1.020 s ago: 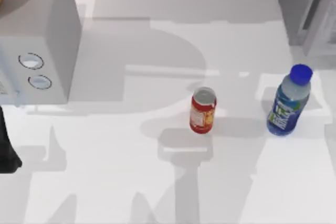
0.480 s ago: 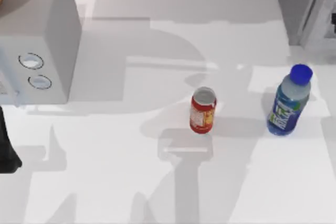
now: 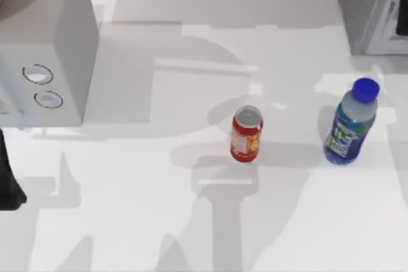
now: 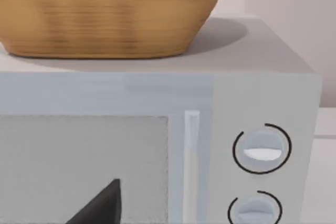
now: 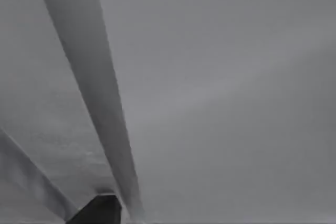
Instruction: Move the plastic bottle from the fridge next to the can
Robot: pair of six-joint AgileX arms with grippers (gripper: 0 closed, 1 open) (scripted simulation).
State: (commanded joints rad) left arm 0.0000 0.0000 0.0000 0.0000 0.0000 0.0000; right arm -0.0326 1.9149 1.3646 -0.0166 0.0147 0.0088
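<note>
On the white tabletop (image 3: 127, 208), the clear blue-capped plastic bottle (image 3: 349, 125) is standing well apart from the small red cylindrical can (image 3: 246, 134), needing an upright mid-body regrasp, though I cannot tell either hand's state.

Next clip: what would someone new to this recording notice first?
The blue-capped plastic bottle stands upright on the white table at the right, apart from the small red can standing near the middle. A white box with two round dials fills the far left corner, and the left wrist view shows a woven basket on top of it. The grey fridge sits in the far right corner.
</note>
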